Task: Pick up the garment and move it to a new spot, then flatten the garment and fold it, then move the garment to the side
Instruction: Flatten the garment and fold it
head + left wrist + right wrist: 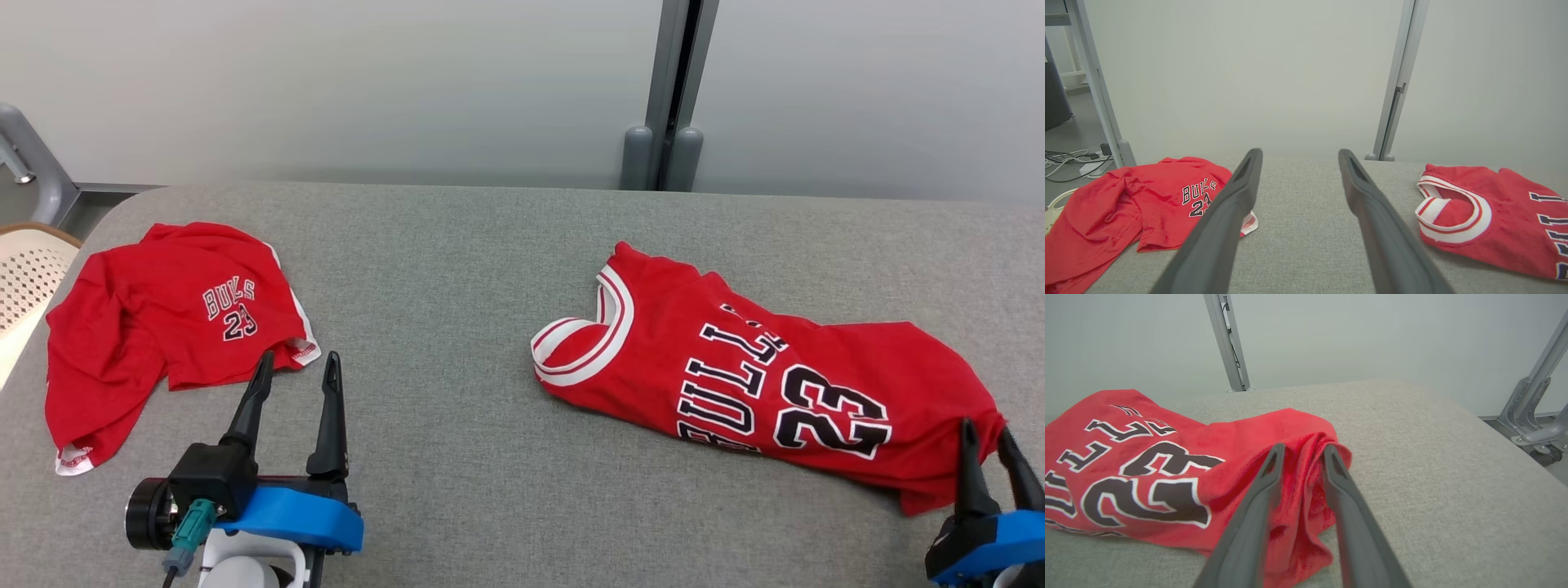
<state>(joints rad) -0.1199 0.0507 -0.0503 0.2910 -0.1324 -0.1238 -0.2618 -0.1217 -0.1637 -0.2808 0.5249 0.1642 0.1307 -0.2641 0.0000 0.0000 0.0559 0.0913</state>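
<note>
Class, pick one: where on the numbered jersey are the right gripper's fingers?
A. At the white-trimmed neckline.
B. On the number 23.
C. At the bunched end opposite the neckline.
C: the right gripper straddles bunched cloth at the end of the jersey farthest from its neckline.

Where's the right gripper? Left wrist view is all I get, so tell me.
Observer: The right gripper is at the jersey's end far from the neck, with a bunched fold between its fingers.
Operator: Say whether it's clamped.
Observer: Cannot tell. The fingers stand a little apart with cloth between them.
Operator: Give me the jersey's lay.
Observer: It lies crumpled on the table, sideways to the robot, with the number 23 face up.
</note>
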